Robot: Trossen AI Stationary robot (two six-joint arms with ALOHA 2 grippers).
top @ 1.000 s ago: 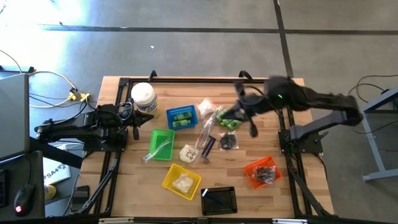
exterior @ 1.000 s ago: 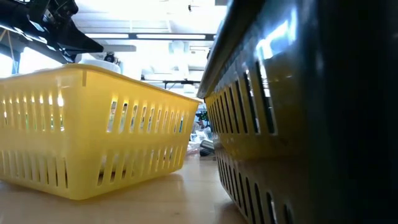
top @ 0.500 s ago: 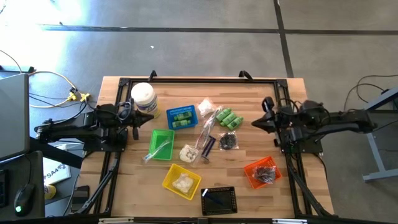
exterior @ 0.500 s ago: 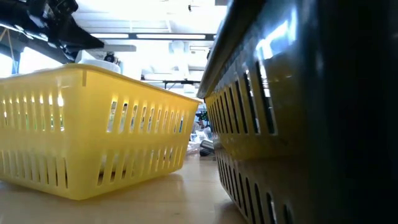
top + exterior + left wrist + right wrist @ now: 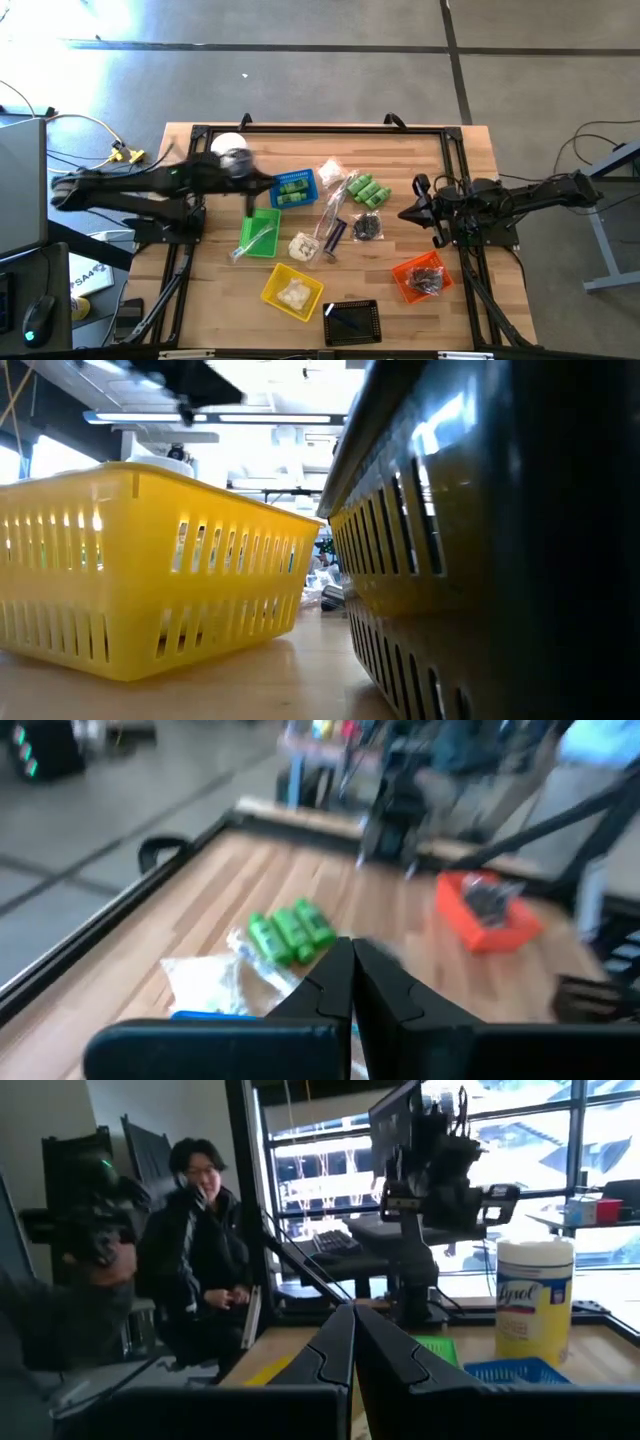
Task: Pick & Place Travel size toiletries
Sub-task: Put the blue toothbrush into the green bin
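Three green bottles (image 5: 370, 191) together, five baskets, both hands shut

Small green bottles (image 5: 369, 191) lie side by side mid-table — clear sachets (image 5: 334, 213) and dark pieces (image 5: 367, 228) beside.

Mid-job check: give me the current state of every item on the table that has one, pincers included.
left pincer: shut, empty, above the blue basket's edge
right pincer: shut, empty, at the table's right side
green bottles: lying loose on the table
blue basket: holds green items
green basket: clear sachet hanging over its rim
yellow basket: holds a white packet
orange basket: holds dark pieces
black basket: contents unclear
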